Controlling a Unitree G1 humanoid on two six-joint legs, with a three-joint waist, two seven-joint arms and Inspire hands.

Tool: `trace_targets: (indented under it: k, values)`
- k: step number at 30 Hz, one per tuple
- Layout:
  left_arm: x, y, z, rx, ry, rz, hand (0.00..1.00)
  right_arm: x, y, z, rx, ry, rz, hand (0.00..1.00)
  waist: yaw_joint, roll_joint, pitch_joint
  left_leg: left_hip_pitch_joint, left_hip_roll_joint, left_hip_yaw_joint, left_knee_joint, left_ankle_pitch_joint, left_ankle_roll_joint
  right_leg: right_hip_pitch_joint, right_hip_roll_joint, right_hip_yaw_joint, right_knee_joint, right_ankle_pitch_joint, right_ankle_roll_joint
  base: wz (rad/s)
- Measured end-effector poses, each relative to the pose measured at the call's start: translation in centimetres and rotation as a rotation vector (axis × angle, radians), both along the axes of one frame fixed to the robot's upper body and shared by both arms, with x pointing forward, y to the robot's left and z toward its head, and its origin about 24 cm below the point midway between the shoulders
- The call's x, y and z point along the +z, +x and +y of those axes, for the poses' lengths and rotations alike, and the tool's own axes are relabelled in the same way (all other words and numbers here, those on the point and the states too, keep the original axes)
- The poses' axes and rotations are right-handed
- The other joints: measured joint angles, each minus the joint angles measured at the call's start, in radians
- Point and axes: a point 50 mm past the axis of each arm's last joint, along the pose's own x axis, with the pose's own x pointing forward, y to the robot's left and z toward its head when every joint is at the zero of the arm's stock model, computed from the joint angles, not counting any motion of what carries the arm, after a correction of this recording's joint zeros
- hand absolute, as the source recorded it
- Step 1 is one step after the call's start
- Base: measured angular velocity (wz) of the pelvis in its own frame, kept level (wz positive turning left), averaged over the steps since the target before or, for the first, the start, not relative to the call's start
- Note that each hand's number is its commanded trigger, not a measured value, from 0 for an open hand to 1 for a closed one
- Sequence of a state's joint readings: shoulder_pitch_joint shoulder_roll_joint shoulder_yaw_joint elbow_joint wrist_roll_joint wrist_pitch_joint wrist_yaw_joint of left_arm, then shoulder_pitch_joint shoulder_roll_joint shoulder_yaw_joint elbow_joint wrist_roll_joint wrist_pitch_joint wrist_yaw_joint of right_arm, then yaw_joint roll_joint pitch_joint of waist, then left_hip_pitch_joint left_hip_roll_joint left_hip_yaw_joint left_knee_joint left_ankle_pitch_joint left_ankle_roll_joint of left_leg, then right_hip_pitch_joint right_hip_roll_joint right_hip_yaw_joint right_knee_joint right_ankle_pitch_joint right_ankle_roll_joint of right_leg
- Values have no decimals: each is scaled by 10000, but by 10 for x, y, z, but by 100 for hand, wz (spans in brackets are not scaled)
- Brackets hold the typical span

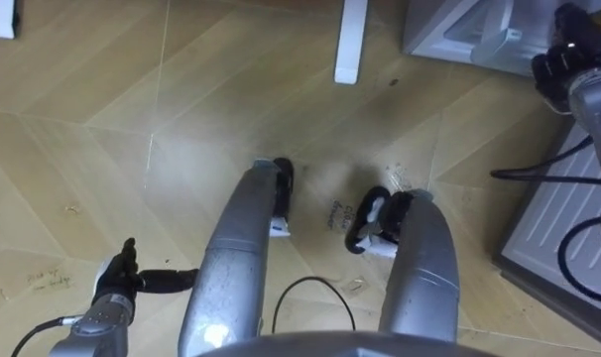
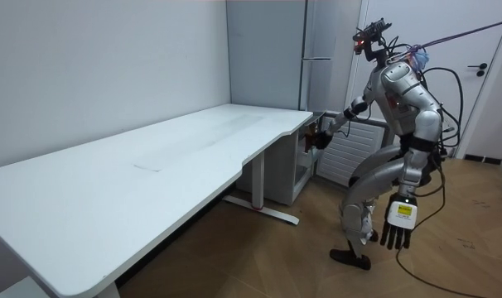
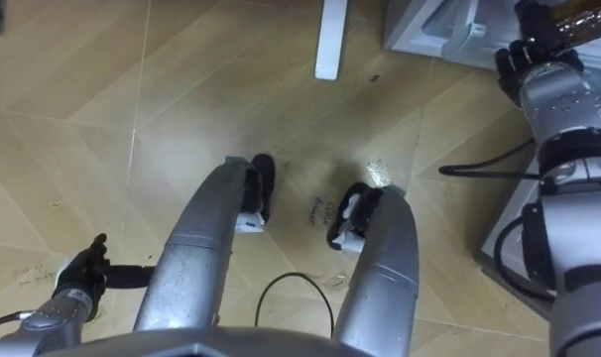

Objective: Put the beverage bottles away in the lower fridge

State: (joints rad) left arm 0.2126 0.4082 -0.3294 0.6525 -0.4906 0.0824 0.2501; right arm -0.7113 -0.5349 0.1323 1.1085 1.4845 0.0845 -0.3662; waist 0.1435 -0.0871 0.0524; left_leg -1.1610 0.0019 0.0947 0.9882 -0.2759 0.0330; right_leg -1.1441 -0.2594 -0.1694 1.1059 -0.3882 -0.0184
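Note:
I stand bent forward in front of the tall grey fridge [image 2: 317,50], beside the white desk. My right hand [image 3: 535,52] reaches out to the open lower fridge compartment [image 1: 457,36], its fingers curled round a brown drink bottle [image 3: 586,14] that is cut off by the picture's top edge. In the room view the right hand [image 2: 324,132] and the reddish-brown drink sit at the compartment's mouth [image 2: 304,165]. Low at my side hangs my left hand [image 1: 116,282], fingers relaxed and holding nothing; it also appears in the room view [image 2: 398,225].
A large white desk [image 2: 152,165] fills the room view's left; its leg [image 1: 351,45] stands on the wooden floor just left of the fridge. A white ribbed panel [image 1: 568,218] lies low at my right. A door [image 2: 483,74] is behind me.

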Motion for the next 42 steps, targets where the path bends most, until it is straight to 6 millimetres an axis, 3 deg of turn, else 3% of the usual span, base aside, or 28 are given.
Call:
trace_targets:
  k: [8, 12, 13, 14, 29, 38, 42]
  values:
    - [2, 0, 1, 154, 261, -203, 0, 15, 8, 6, -464, 304, 75, 100, -3, 1, -2, 74, -8, 1, -180, 27, 24, 80, -11, -56, -178, 16, 28, 0]
    - [2, 1, 1, 149, 270, -289, 0, 19, 11, 7, -650, 724, -161, 56, 3, 2, -2, 160, -11, -8, -299, 43, 40, 192, -5, -106, -304, 10, 30, 0]
    - [2, 1, 1, 148, 268, -286, 0, 19, 11, 7, -673, 728, -174, 4, 6, 2, -2, 178, -15, -8, -309, 43, 40, 211, -5, -106, -313, 7, 31, 0]
    - [2, 0, 1, 151, 269, -291, 0, 19, 11, 7, -714, 720, -167, 0, 14, 6, -4, 206, -21, -6, -321, 41, 40, 241, -6, -104, -324, -3, 28, 0]
    - [-1, -15, 2, 304, 354, -28, 0, 24, 10, -3, -859, -235, 71, 0, 47, 80, 20, 587, -148, -140, -387, -7, 2, 786, -173, -336, -297, -308, 104, 7]
    - [0, -16, 2, -21, 127, -40, 0, 37, 5, -23, -280, -2749, 424, 0, 30, 39, 40, 860, -138, -72, -513, -7, 4, 1009, -184, -307, -375, -301, 88, -1]
    - [2, -17, 2, -144, 68, -123, 0, 36, 4, -25, -211, -2852, 424, 0, -20, -5, 66, 1082, -81, -11, -648, -7, 2, 1193, -175, -346, -517, -280, 66, -5]
